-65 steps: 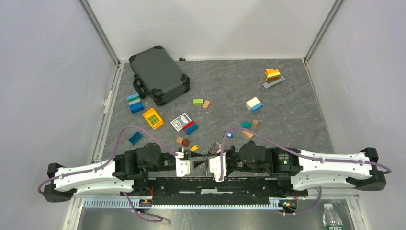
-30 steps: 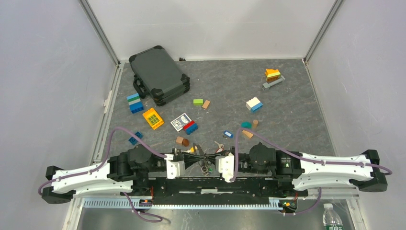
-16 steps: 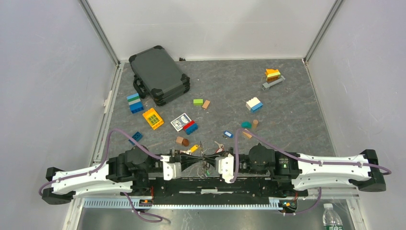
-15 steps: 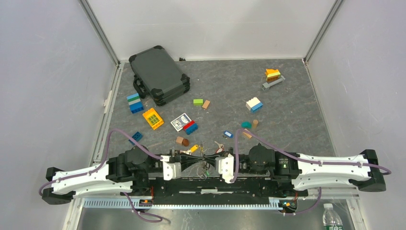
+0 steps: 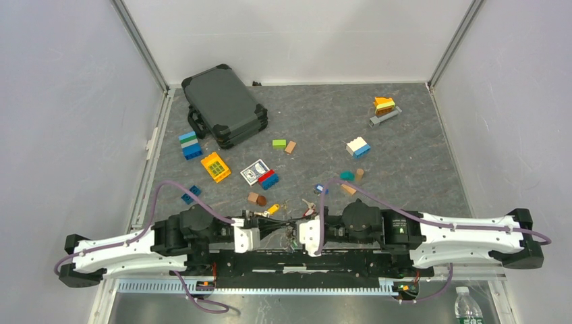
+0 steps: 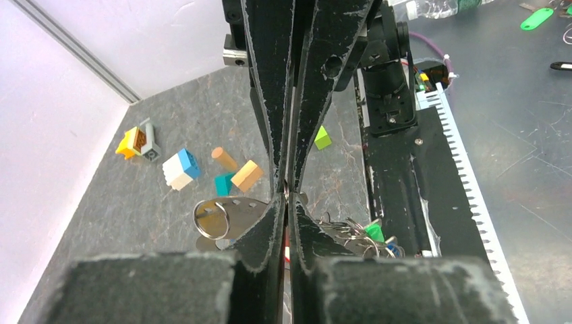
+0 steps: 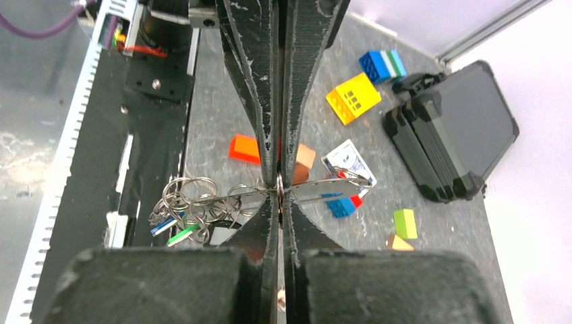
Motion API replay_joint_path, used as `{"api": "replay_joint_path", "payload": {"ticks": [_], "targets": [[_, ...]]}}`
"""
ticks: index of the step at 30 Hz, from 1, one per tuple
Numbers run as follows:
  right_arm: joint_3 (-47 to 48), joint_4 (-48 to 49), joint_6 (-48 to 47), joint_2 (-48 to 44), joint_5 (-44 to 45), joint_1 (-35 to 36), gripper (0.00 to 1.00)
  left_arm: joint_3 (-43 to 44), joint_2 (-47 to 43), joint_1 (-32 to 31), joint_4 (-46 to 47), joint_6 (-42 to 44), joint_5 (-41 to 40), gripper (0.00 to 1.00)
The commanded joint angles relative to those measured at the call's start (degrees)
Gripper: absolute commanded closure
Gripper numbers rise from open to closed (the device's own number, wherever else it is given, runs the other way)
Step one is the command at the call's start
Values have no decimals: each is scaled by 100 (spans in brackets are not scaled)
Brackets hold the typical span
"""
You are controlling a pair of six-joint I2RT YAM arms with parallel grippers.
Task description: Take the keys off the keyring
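**Pinching the keyring from both sides**

Clamping the keyring (image 7: 325, 185) with the left jaws, clenched hard on its thin grey metal at the centre of the left wrist frame. Gripping the same strip with the right jaws, equally clenched, tip to tip against the left pair, with no gap between the black fingertips (image 6: 264, 231). Meeting low in the middle of the overhead frame, just above the black base rail (image 5: 297, 262) at the lower edge of the counter (image 5: 405, 148).

Running rightward from the pinch in the right wrist frame as a bare length of metal, crossing in front of the playing-card box (image 7: 345, 160). Bunched on the other side, at the lower left of that frame: the keys (image 7: 181, 235), green and blue heads showing, tangled among small split rings (image 7: 192, 199) close beside the jaws. Same bunch at the lower right of centre in the left wrist frame.

Farther out on the counter, in the overhead frame:
- red-and-blue block (image 5: 269, 179) touching the card box
- yellow block (image 5: 216, 167) just left of the box
- dark hard case (image 5: 224, 104) at the upper left
- white-and-blue block (image 5: 358, 147) right of centre
- orange-topped grey block pile (image 5: 384, 111) at the upper right

Off the counter, in the lower right corner: a water bottle (image 5: 465, 305).
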Motion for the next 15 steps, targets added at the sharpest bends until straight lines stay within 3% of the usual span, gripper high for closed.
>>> {"api": "replay_joint_path", "payload": {"ticks": [1,6,15], "targets": [[801,-946,-62,262,290,13,100,497,315,-7,-575,106,-314,87],[1195,-1521,-42,506,494,13,100,844,726,-9,-1044,303,-437,72],[1516,-1977,84,779,563,13,100,1139,1092,-13,-1304,492,-614,74]]}}
